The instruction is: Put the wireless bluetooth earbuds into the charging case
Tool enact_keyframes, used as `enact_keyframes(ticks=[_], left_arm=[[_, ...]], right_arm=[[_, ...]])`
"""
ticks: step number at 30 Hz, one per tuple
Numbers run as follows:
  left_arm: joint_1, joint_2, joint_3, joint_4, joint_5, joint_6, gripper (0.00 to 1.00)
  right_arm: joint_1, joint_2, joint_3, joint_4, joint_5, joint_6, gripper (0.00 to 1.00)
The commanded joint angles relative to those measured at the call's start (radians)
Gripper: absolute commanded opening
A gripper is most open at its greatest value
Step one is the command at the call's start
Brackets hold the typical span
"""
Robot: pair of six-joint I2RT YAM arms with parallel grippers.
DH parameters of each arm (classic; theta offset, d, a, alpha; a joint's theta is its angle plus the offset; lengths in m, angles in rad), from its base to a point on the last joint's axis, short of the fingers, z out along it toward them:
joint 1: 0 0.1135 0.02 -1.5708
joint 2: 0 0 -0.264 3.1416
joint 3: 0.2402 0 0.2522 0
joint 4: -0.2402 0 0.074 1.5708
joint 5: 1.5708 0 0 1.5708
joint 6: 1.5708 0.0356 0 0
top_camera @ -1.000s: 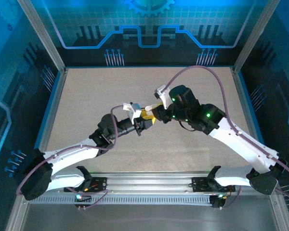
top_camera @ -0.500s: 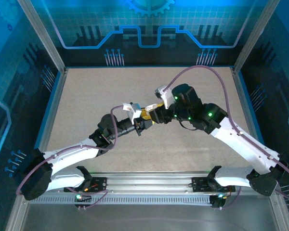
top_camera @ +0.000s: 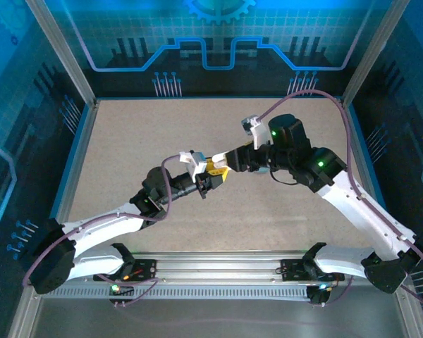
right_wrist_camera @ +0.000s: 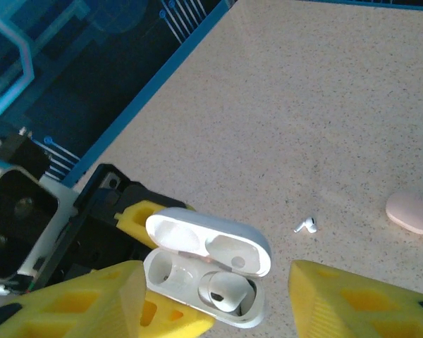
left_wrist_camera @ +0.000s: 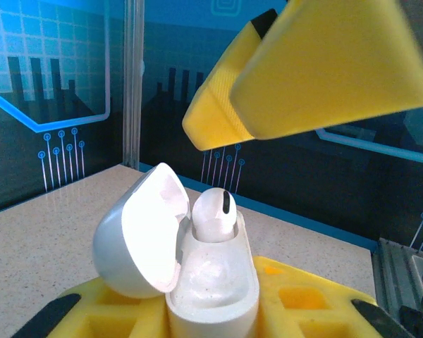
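Right end effector [right_wrist_camera: 215,282] drawn back, opened, empty | small white plastic earbud [left_wrist_camera: 213,213] seated in open white case [left_wrist_camera: 211,299] clamped by left end effector [top_camera: 210,176] | second earbud [right_wrist_camera: 307,225] on worktop [right_wrist_camera: 338,105] outstanding.

The left arm [top_camera: 106,229] and right arm [top_camera: 359,208] had white links, black joints and purple cables [top_camera: 304,94]. Green lights [top_camera: 319,164] dotted the right one. Fingers [right_wrist_camera: 92,296] were blocky yellow.

Robot lab cell, aluminium frame [top_camera: 60,53], circuit-print walls [top_camera: 127,35]

Pale pink pebble-like case [right_wrist_camera: 411,213] on speckled table [right_wrist_camera: 324,105]
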Motion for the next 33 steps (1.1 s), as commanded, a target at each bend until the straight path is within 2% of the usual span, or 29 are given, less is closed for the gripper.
enact_keyframes(ticks=[1, 9, 17, 22, 27, 31, 33], left_arm=[[-0.005, -0.037, 0.007, 0.033, -0.009, 0.039, 0.27], [-0.005, -0.067, -0.011, 0.028, -0.032, 0.060, 0.28], [-0.005, -0.128, -0.044, -0.034, -0.116, 0.092, 0.27], [-0.006, -0.190, -0.077, -0.078, -0.177, 0.120, 0.27], [-0.003, -0.289, -0.118, -0.137, -0.238, 0.162, 0.28], [0.003, -0.367, -0.164, -0.149, -0.261, 0.194, 0.29], [0.004, -0.403, -0.179, -0.168, -0.271, 0.206, 0.29]], right_arm=[[-0.030, 0.002, 0.025, -0.012, -0.005, 0.032, 0.52], [-0.031, 0.066, 0.036, -0.053, -0.067, 0.023, 0.48], [-0.063, -0.017, 0.034, 0.137, -0.065, 0.092, 0.62], [-0.137, -0.007, 0.008, 0.129, 0.016, 0.170, 0.60], [-0.224, 0.164, 0.036, -0.039, -0.009, 0.304, 0.54], [-0.216, 0.405, 0.137, -0.183, -0.084, 0.295, 0.54], [-0.187, 0.513, 0.188, -0.247, -0.051, 0.299, 0.54]])
